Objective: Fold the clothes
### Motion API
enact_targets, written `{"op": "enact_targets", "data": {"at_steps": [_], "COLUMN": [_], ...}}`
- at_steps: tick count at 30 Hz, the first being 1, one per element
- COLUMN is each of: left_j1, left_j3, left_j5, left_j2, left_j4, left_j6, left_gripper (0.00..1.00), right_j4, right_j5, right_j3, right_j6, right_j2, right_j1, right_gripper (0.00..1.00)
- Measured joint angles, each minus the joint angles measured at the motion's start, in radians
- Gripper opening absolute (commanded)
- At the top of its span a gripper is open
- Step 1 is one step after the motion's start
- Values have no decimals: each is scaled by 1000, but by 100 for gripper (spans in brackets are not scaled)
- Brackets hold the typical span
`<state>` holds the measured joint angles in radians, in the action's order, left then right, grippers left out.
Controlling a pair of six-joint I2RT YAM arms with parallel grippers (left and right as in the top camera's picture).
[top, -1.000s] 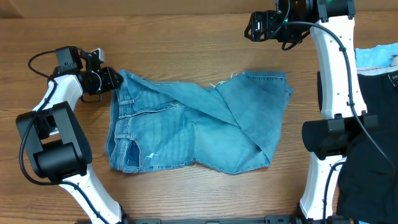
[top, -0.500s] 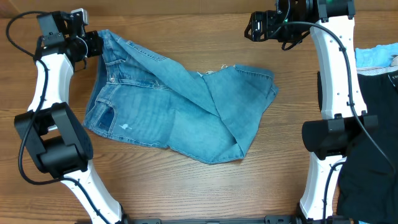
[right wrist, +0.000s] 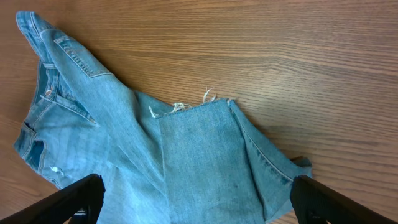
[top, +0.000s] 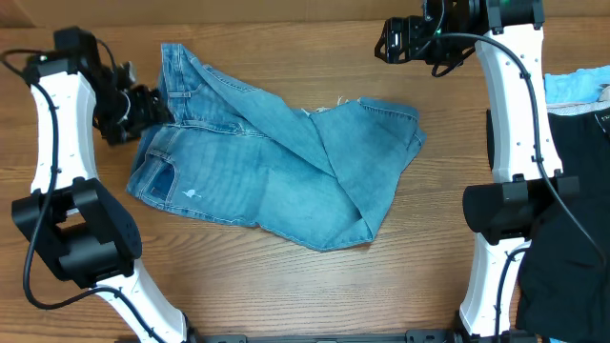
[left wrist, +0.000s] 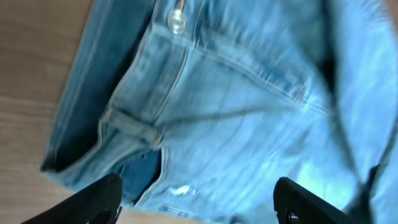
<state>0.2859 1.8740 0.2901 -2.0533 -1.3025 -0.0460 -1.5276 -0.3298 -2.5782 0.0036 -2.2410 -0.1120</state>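
Beside the jeans (top: 276,181) waistband, left gripper (top: 152,110) has let go and drawn back, right gripper (top: 388,41) unchanged, jaws apart.

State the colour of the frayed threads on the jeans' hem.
Whitish frayed threads against the faded light blue denim jeans; clearest in the right wrist view.

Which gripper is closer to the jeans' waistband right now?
Left. The left gripper sits right beside the waistband of the jeans, fingers open. The right gripper hangs past the frayed hem, apart from the denim.
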Motion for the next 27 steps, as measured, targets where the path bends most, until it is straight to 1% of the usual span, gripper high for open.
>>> {"op": "enact_targets", "data": {"at_steps": [1, 2, 4, 6, 8, 11, 12, 13, 15, 16, 18, 19, 21, 22, 25, 26, 27], "left_j1": [3, 9, 24, 50, 55, 55, 55, 55, 55, 55, 55, 55, 55, 55, 55, 55, 55], "left_j3": [-24, -43, -66, -74, -83, -129, -159, -185, -227, -249, -286, -301, -342, -353, -362, -362, -363], "left_j5": [-11, -27, -48, -71, -79, -82, -82, -77, -70, -68, -63, -63, -65, -67, -72, -76, -78], "left_j2": [0, 0, 0, 0, 0, 0, 0, 0, -1, -1, -1, -1, -2, -2, -2, -2, -2], "left_j4": [3, 1, 18, 71, 108, 168, 186, 200, 219, 224, 230, 230, 230, 238, 244, 241, 238], "left_j6": [13, 29, 71, 160, 216, 316, 350, 370, 407, 422, 442, 443, 449, 450, 443, 432, 422], "left_gripper": [95, 95, 91, 93, 95, 90, 81, 78, 87, 87, 83, 79, 79, 76, 56, 44, 26], "right_j4": [0, 0, 1, 1, 0, 0, 0, 0, 0, 1, 0, 0, 1, 1, 0, 0, 0], "right_j5": [0, 0, 0, 0, 0, 0, 0, 0, 0, 0, 0, -1, 0, 0, 0, 0, 0], "right_j3": [0, 0, 0, 0, 0, 0, 0, 0, 0, 0, 0, 0, 0, 0, 0, 0, 0], "right_j6": [0, 0, 0, 1, 0, 0, 0, 0, 0, 0, 0, 0, 0, 0, 0, 0, 0], "right_j2": [0, 0, 0, 0, 0, 0, 0, 0, 0, 0, 0, 0, 0, 0, 0, 0, 0], "right_j1": [0, 0, 0, 0, 0, 0, 0, 0, 0, 0, 0, 0, 0, 0, 0, 0, 0], "right_gripper": [100, 100, 100, 100, 100, 100, 100, 100, 100, 100, 100, 100, 100, 100, 100, 100, 100]}}
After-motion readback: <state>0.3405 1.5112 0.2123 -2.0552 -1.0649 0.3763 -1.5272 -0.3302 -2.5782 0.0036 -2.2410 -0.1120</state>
